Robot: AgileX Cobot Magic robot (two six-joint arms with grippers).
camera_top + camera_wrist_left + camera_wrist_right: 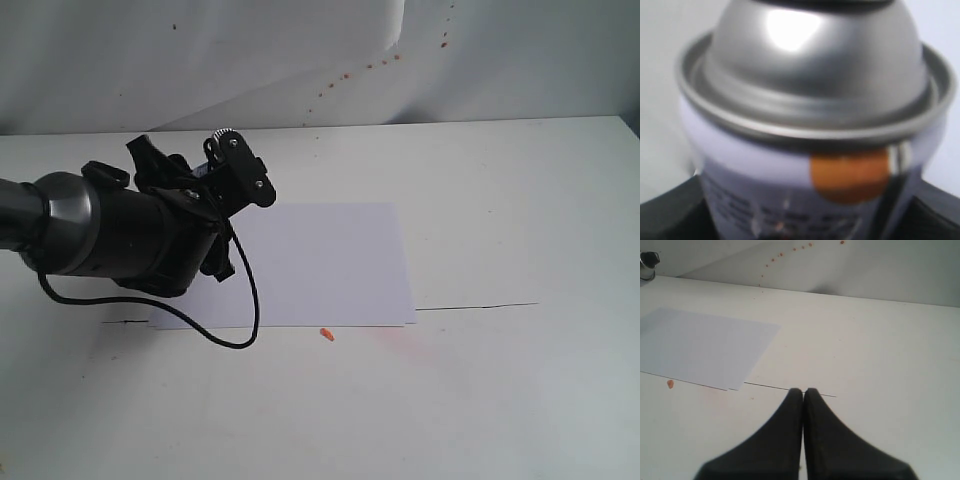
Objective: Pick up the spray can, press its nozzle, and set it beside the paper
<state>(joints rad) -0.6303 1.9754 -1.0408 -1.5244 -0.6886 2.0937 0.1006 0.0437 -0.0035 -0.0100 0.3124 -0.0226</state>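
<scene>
Gripped spray can [815, 75] in part-spread left gripper [200, 172]; right gripper [803, 392] pinched empty; seemingly neither pressed nor placed beside paper [330, 265].

The white table [520, 200] carries a sheet of plain white paper [330, 265], lying flat a little left of the middle. Just off the paper's near edge sits a small orange speck [326, 334]. A thin dark line [480, 305] runs rightward across the tabletop from the paper's near right corner. A faint reddish smudge [400, 345] lies on its near side.
</scene>
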